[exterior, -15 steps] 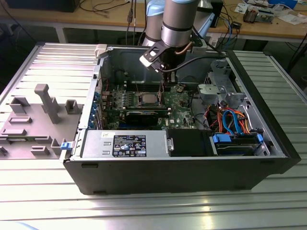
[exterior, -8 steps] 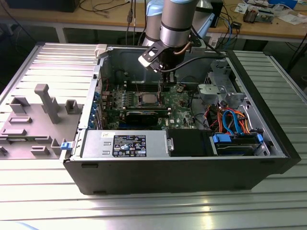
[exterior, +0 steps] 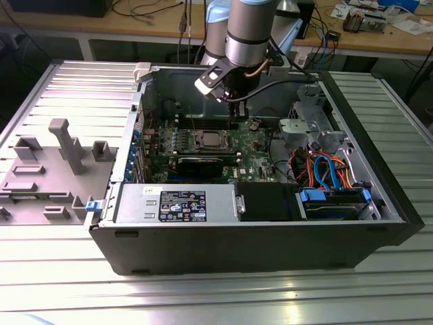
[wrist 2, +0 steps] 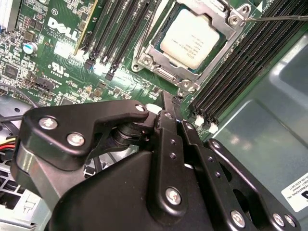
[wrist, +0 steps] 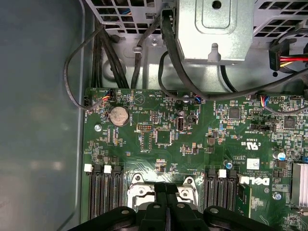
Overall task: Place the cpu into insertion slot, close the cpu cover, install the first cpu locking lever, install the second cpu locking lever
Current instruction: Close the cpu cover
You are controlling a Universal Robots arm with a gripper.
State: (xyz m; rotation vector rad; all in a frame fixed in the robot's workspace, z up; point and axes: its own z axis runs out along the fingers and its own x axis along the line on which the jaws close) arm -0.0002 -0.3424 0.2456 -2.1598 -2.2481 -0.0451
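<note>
The cpu (wrist 2: 191,37), a square chip with a pale metal top, lies in the insertion slot on the green motherboard (wrist 2: 62,33). The silver cpu cover (wrist 2: 166,74) lies flat around it as a frame. A thin metal lever rod (wrist 2: 276,18) runs out from one corner of the socket. My gripper (wrist 2: 167,100) hovers just beside the socket with its black fingers pressed together and nothing between them. In the exterior view the gripper (exterior: 235,118) hangs inside the open case, slightly behind and to the exterior view's right of the cpu (exterior: 208,140). In the first wrist view the fingertips (wrist: 166,188) overlap the socket's silver edge (wrist: 139,190).
Black memory slots (wrist 2: 240,62) flank the socket on both sides. A round coin battery (wrist: 118,115) and black cables (wrist: 168,43) lie beyond it. The case wall (wrist: 38,120), a drive cage (exterior: 308,125) and the power supply (exterior: 179,203) surround the board.
</note>
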